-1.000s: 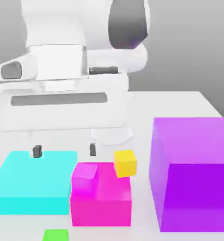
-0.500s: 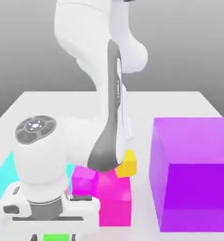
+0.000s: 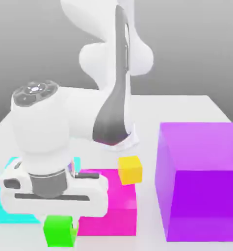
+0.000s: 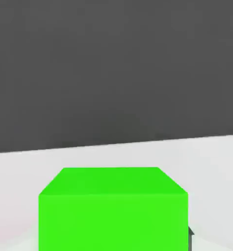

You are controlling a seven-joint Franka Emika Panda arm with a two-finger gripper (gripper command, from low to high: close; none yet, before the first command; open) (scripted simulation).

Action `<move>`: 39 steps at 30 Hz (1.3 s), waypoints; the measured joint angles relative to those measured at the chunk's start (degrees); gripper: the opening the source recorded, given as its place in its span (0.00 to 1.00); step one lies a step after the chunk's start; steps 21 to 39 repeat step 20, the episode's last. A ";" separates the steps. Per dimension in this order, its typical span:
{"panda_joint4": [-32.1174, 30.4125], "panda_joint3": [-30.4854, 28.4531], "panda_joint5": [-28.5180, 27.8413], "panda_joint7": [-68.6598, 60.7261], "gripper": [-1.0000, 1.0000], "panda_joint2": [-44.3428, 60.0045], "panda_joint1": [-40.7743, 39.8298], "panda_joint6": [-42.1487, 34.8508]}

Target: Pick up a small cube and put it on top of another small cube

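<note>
Green cube [image 3: 59, 230] sits at the lower left of the exterior view, directly under the hand, with the gripper [image 3: 60, 226] pinching it. One yellow cube [image 3: 130, 169], one magenta block [image 3: 111, 206], one cyan block [image 3: 5, 206] and one purple block [image 3: 201, 181] stand on the white table [image 3: 187, 105]. The yellow cube lies at the centre, touching the magenta block's far right corner. The white arm [image 3: 113, 88] and hand cover most of the cyan block and the magenta block's left part. In the hand view the green cube [image 4: 113, 211] fills the lower middle.
</note>
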 joint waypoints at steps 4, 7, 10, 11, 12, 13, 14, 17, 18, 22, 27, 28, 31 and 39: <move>-4.44 0.02 -1.73 9.50 0.00 -8.30 0.84 -3.59; -7.80 0.69 -4.27 17.55 0.00 -14.62 0.75 -6.20; -11.13 2.42 -7.26 25.94 0.00 -20.86 -0.52 -8.88; -12.25 3.00 -8.37 28.85 0.00 -22.94 -0.92 -9.78; -13.36 3.78 -9.41 31.69 0.00 -24.95 -1.53 -10.65; -14.34 4.30 -10.13 33.66 0.00 -25.80 -1.95 -10.51; -15.17 4.37 -10.46 34.60 0.00 -25.33 -1.99 -9.20; -17.37 4.46 -10.47 35.20 0.00 -21.08 -2.10 -2.76; -17.85 4.44 -10.38 35.18 1.00 -19.94 -2.07 -1.14; -17.85 4.44 -10.38 35.17 1.00 -19.94 -2.07 -1.14; -17.85 4.44 -10.38 35.17 1.00 -19.94 -2.07 -1.14; -17.85 4.44 -10.38 35.17 1.00 -19.94 -2.07 -1.14; -17.85 4.44 -10.38 35.17 1.00 -19.94 -2.07 -1.14; -17.85 4.44 -10.38 35.17 1.00 -19.94 -2.07 -1.14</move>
